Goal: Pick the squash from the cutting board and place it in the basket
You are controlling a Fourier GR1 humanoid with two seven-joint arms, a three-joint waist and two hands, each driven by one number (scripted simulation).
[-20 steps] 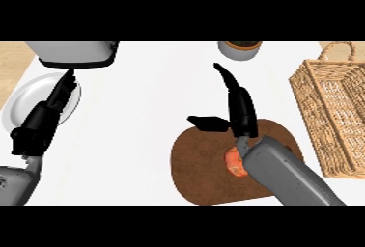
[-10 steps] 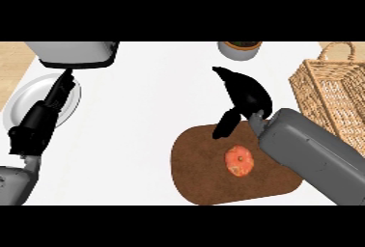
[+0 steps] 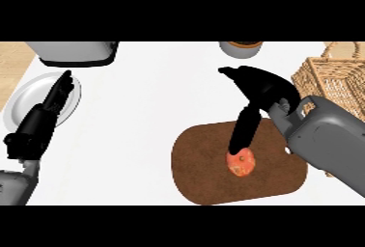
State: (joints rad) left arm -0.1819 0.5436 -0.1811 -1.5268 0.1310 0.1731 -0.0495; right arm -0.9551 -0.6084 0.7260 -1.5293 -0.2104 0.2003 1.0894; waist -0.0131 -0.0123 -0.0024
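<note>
Head view, read from left to right: your left hand (image 3: 41, 126) rests over the white plate (image 3: 21, 103) near the left edge, fingers straight and relaxed, holding nothing; leave it there. A grey appliance (image 3: 75, 51) sits at the top left, well apart from the work.

Moving right across the bare tabletop (image 3: 149, 96), you reach the brown cutting board (image 3: 214, 178). The squash (image 3: 241, 163), orange-red and small, lies on the board's middle-right part, not lifted. Your right hand (image 3: 260, 89) hangs above the board's far edge. Its fingers are spread: one long part reaches down so its tip meets or nearly meets the squash's top, while the rest arc away toward the upper left. Nothing is pinched yet.

To do this grasp well, I judge you should lower the palm so the squash sits between thumb and fingers instead of under a single tip; a poke from above may roll it. Close only once both sides are bracketed.

A plant pot stands at the top edge. The wicker basket (image 3: 335, 79) waits at the far right, just beside your forearm, so the carry looks short; lift clear of its rim first.
</note>
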